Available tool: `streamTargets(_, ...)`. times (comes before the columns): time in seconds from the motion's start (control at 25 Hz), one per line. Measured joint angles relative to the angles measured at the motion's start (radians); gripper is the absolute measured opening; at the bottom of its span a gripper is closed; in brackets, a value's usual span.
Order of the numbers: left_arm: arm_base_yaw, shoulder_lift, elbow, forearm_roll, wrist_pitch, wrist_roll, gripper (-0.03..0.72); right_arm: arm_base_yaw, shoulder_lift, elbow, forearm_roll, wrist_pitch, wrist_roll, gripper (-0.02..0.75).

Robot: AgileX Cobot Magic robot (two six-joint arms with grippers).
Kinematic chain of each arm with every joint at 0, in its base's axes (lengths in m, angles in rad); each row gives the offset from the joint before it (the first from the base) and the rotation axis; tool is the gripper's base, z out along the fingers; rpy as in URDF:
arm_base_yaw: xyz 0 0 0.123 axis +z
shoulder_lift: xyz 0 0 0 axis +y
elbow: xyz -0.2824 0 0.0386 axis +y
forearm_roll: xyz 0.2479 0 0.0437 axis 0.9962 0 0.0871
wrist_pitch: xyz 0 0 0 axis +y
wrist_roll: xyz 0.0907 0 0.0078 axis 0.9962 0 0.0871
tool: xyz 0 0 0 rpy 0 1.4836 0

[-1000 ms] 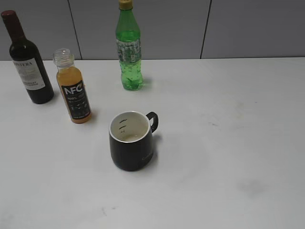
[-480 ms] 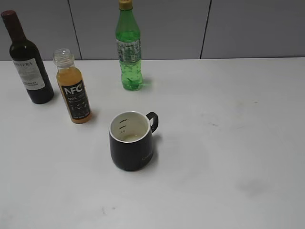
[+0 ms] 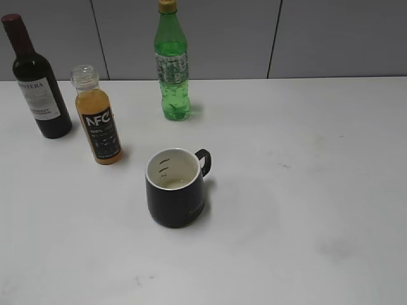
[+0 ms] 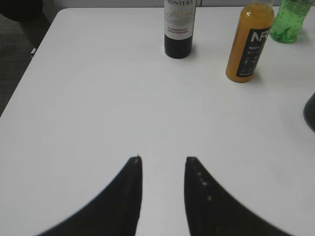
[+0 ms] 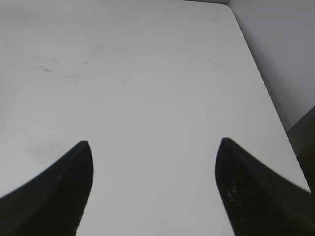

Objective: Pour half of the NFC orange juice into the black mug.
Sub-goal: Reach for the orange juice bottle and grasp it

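The NFC orange juice stands upright and uncapped at the left of the white table, and shows in the left wrist view far ahead and to the right of my jaws. The black mug stands in the middle, handle to the back right, with a little liquid at its bottom; only its dark edge shows at the left wrist view's right border. My left gripper is open and empty over bare table. My right gripper is wide open and empty over bare table. Neither gripper shows in the exterior view.
A dark wine bottle stands at the back left beside the juice and shows in the left wrist view. A tall green bottle stands at the back, with its base in the left wrist view. The table's right edge borders a grey wall.
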Motion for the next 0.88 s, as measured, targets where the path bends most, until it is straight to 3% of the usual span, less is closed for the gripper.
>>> streamTargets(0.72,0.0,0.0,0.0,0.002,0.0,0.0,0.244,0.0,0.0,0.0,0.0,0.0,0.0,0.588)
streamTargets(0.8,0.0,0.0,0.0,0.0,0.0,0.0,0.298,0.0,0.0,0.0,0.0,0.0,0.0,0.588)
streamTargets(0.88,0.0,0.0,0.0,-0.01,0.0,0.0,0.469,0.0,0.0,0.0,0.0,0.0,0.0,0.588)
